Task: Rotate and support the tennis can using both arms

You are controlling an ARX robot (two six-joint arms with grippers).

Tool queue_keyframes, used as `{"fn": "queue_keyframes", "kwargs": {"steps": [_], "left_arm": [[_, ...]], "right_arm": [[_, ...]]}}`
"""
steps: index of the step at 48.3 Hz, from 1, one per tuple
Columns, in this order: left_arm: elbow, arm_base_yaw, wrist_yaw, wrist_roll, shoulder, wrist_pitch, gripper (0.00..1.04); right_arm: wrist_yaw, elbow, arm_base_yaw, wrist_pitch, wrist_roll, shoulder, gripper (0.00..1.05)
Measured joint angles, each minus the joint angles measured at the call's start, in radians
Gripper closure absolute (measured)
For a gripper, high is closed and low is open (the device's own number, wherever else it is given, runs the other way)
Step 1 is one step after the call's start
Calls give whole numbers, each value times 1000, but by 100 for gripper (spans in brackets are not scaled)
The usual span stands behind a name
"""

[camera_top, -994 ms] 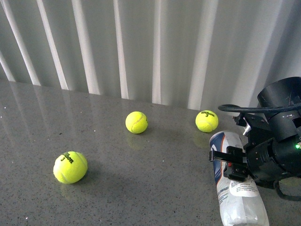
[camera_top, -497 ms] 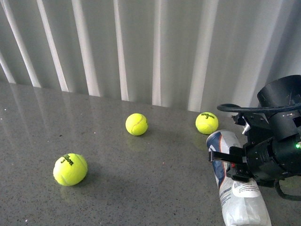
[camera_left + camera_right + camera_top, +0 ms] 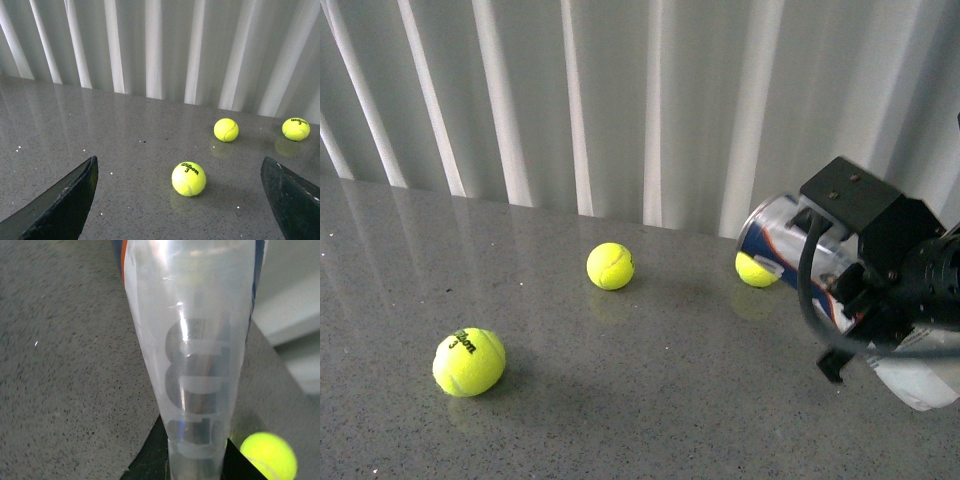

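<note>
So, can: the can (image 3: pixel 772 236) is at the right of the front frame, tilted, with its navy, white and orange labelled end raised toward the upper left. Its clear end is low at the right edge, and I cannot tell whether that end touches the counter.
Right tool: the right tool (image 3: pixel 195 462) is clamped on the can. In the right wrist view black fingers (image 3: pixel 149 466) sit on either side of the clear tube, with pale lettering showing through the plastic.
Right arm: the right arm (image 3: pixel 880 235) has a black housing that covers the can's middle, and a black cable loops down in front of it.
Left tool: the left tool (image 3: pixel 178 161) is spread wide with nothing in it, and one dark finger (image 3: pixel 62 202) shows at each side of its wrist view.
Balls: the near ball (image 3: pixel 469 360) is at lower left and the middle ball (image 3: pixel 610 265) at centre. The far ball (image 3: pixel 753 271) is partly hidden behind the can's raised end. All three lie well apart.
Counter: the counter (image 3: pixel 640 400) is grey, speckled and glossy, and it faintly mirrors the balls.
Backdrop: a white pleated curtain (image 3: pixel 620 100) fills the upper half of the frame.
</note>
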Motion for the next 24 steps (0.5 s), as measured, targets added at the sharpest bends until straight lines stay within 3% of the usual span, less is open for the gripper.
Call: {"fn": "queue_keyframes", "kwargs": {"steps": [5,12,24], "left_arm": [[0,0,0,0,0,0,7],[0,0,0,0,0,0,7],[0,0,0,0,0,0,7]], "right_arm": [[-48,-92,37,100,-317,16,99],[-92,-147,66,233,-603,78,99],[-110,-156,74,333,-734,186,99]]}}
